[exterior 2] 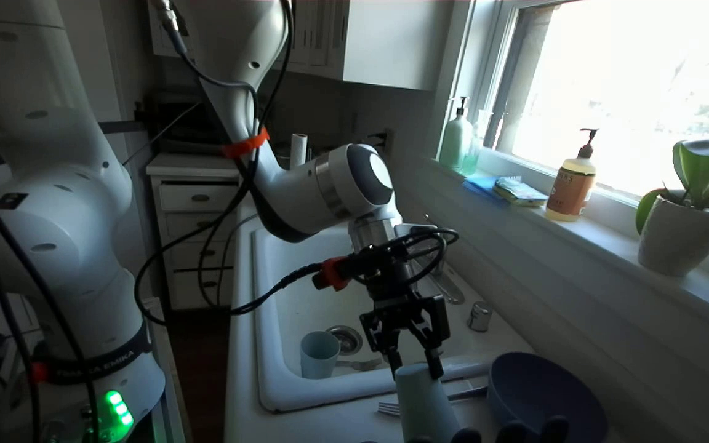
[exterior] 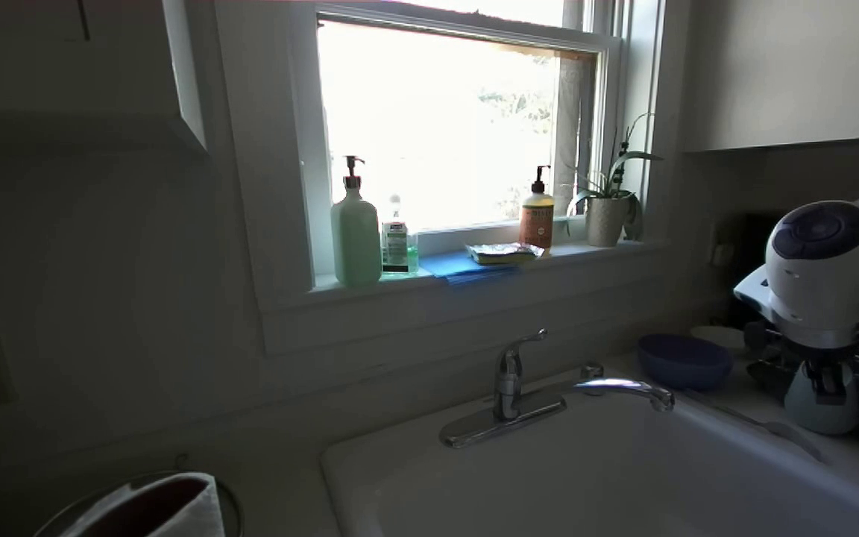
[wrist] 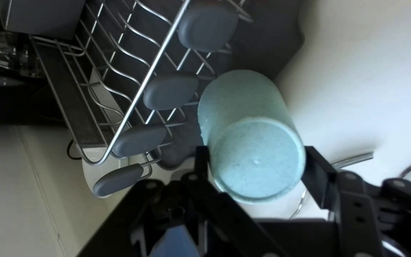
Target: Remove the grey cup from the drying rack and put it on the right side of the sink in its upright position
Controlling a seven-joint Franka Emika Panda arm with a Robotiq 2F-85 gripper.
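Observation:
The grey cup stands upside down, its base toward the wrist camera, beside the wires of the drying rack and partly over the rack's dark tray. It also shows in both exterior views. My gripper has one finger on each side of the cup's base, with no clear gap at either fingertip. In both exterior views the gripper points down onto the cup. Whether the cup is lifted cannot be told. The white sink lies beside the rack.
A blue bowl stands on the counter near the cup. A fork lies between cup and sink. The faucet reaches over the basin. Another pale cup stands in the sink. A potted plant stands on the windowsill.

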